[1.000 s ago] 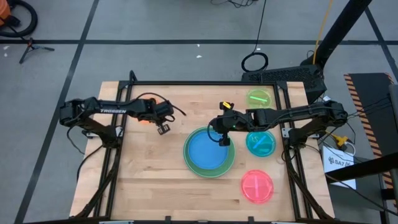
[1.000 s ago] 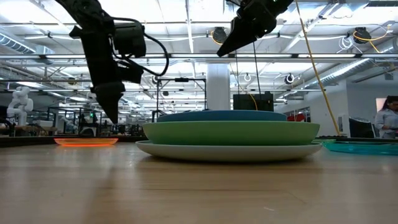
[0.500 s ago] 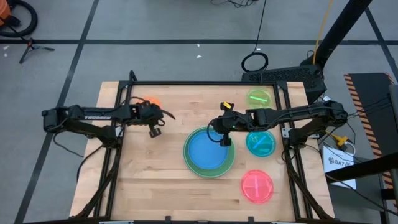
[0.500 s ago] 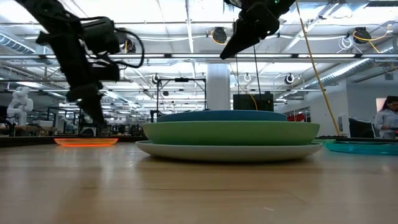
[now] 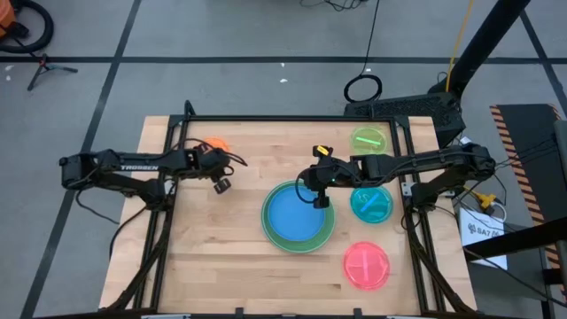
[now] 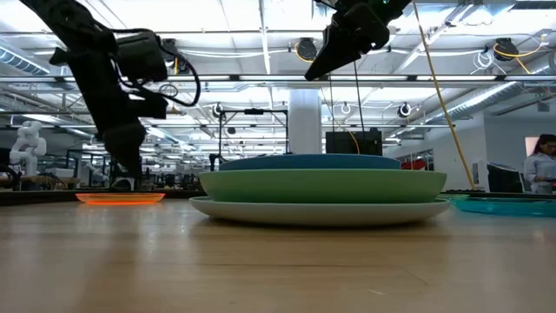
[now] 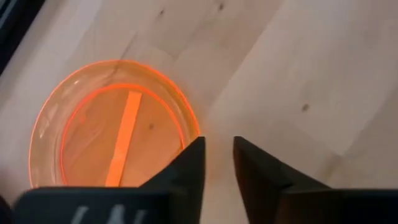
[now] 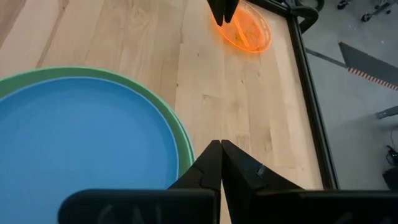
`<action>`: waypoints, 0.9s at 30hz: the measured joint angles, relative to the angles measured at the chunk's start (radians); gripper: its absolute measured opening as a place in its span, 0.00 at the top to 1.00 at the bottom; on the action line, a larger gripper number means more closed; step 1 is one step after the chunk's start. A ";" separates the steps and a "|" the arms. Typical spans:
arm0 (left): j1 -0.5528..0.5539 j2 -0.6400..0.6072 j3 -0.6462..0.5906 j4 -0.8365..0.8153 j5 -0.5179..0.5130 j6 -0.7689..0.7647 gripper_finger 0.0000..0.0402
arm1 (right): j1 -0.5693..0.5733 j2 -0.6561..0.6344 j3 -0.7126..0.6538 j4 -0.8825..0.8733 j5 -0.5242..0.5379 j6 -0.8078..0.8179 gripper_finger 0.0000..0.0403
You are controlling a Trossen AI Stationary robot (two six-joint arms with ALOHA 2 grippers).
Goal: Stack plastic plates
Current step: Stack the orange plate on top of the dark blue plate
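Observation:
A stack stands mid-table: a pale plate (image 6: 321, 211) at the bottom, the large green plate (image 6: 321, 184) on it, and a blue plate (image 5: 297, 217) on top. The small orange plate (image 7: 112, 124) lies flat near the table's far left. My left gripper (image 7: 219, 144) hovers just beside its rim, fingers a narrow gap apart, touching nothing. My right gripper (image 8: 220, 146) is shut and empty, raised above the stack's far edge (image 5: 319, 200). The lime (image 5: 369, 139), teal (image 5: 370, 204) and pink (image 5: 366, 264) plates lie singly along the right side.
Bare wood lies between the orange plate and the stack, and along the table's near side (image 5: 221, 266). A dark frame rail (image 8: 311, 106) runs along the table's edge. A person stands in the room far behind, at the low view's right (image 6: 540, 165).
My left arm has drawn back toward the table's left edge, and its gripper has moved left and down toward the orange plate. No plate has moved.

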 joint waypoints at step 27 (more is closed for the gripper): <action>0.117 0.148 0.000 0.107 -0.040 -0.281 0.62 | -0.026 0.000 0.000 0.000 -0.002 0.014 1.00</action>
